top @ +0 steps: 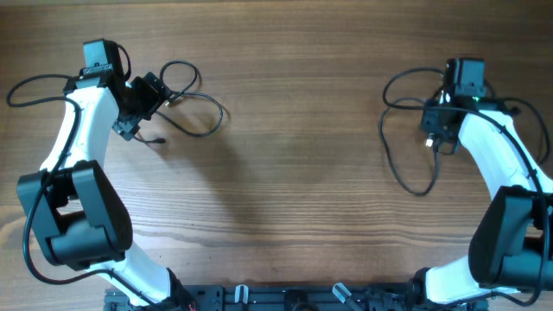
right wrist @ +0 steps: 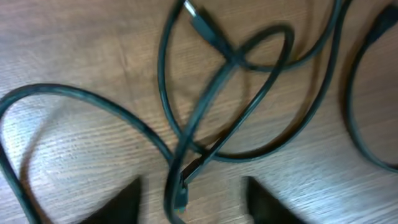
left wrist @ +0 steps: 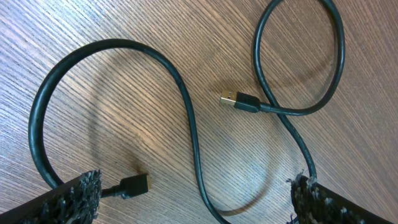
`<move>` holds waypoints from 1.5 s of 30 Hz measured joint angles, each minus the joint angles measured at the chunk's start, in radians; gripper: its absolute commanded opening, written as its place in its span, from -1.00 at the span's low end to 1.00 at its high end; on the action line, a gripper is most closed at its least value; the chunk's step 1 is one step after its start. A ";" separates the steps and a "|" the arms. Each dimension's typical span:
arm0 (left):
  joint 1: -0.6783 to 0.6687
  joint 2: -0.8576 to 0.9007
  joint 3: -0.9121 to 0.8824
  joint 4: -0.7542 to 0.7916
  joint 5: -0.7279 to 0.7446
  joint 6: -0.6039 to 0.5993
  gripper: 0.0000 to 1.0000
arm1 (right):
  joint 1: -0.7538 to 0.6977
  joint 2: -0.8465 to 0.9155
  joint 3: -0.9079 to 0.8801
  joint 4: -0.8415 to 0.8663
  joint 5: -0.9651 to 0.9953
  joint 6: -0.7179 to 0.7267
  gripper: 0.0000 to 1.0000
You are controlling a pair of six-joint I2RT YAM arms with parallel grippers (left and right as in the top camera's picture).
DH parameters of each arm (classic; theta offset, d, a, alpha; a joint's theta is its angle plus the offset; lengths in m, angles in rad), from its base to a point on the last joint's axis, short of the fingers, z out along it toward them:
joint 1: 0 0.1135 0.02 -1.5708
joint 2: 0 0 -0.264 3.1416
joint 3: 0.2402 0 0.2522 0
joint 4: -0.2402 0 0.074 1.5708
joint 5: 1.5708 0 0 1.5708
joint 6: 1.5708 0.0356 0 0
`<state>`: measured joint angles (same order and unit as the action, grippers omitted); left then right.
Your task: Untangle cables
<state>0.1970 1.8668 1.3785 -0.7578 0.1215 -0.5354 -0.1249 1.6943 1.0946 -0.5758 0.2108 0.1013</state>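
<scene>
The left arm and right arm wear smooth white shells between bulky black joint housings. A boxy black camera module sits on each wrist. Thick black wires loop off the links. The left gripper is black, its fingertips faced with coarse, fuzzy padding.

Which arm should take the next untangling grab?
Right, likely. The right claw hangs open directly over the thin black cable with crossed loops. Under the left claw, the other thin black cable lies in mostly loose curves.
</scene>
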 measured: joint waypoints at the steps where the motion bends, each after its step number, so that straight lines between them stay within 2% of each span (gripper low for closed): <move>1: 0.000 0.000 0.000 0.000 0.000 0.000 1.00 | -0.003 0.000 -0.007 0.005 -0.009 0.003 0.99; 9: 0.000 0.000 0.000 0.000 0.000 0.000 1.00 | -0.004 0.000 -0.010 0.084 -0.106 0.002 0.99; 14: 0.000 0.000 0.000 0.000 0.000 0.000 1.00 | 0.010 0.000 -0.010 0.140 -0.206 0.068 0.99; 16: 0.000 0.000 0.000 0.000 0.000 0.000 0.90 | 0.027 0.000 -0.010 0.177 -0.276 0.091 0.99; 18: 0.000 0.000 0.000 0.000 0.001 -0.001 0.64 | 0.051 0.000 -0.010 0.212 -0.352 0.111 1.00; 21: 0.000 0.000 0.000 0.000 0.016 0.003 0.10 | 0.098 0.000 -0.010 0.240 -0.449 0.174 0.99; 22: 0.000 0.000 0.000 0.000 0.027 0.005 -0.14 | 0.110 0.000 -0.010 0.243 -0.463 0.196 0.99; 23: 0.000 0.000 0.000 0.000 0.035 0.000 -0.28 | 0.121 0.000 -0.010 0.243 -0.476 0.219 0.99; 24: 0.000 0.000 0.000 0.000 0.047 -0.002 -0.70 | 0.142 0.000 -0.010 0.242 -0.495 0.258 0.99; 25: 0.000 0.000 0.000 0.000 0.066 0.000 -0.92 | 0.154 0.000 -0.010 0.242 -0.503 0.281 0.99; 33: -0.023 0.000 0.000 0.004 0.109 0.000 -0.92 | 0.254 0.000 -0.010 0.222 -0.526 0.448 0.99; 38: -0.039 0.000 0.000 -0.005 0.063 0.000 -0.91 | 0.359 0.000 -0.011 0.224 -0.533 0.513 0.99; 43: -0.041 0.000 -0.003 0.020 -0.024 0.000 -0.73 | 0.478 0.000 -0.012 0.247 -0.525 0.589 0.99; 45: -0.041 0.000 -0.007 0.048 -0.036 0.000 -0.56 | 0.519 0.000 -0.012 0.268 -0.505 0.602 0.99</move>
<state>0.1558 1.8668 1.3712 -0.7094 0.0856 -0.5350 0.3943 1.6943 1.0828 -0.3077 -0.2939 0.7036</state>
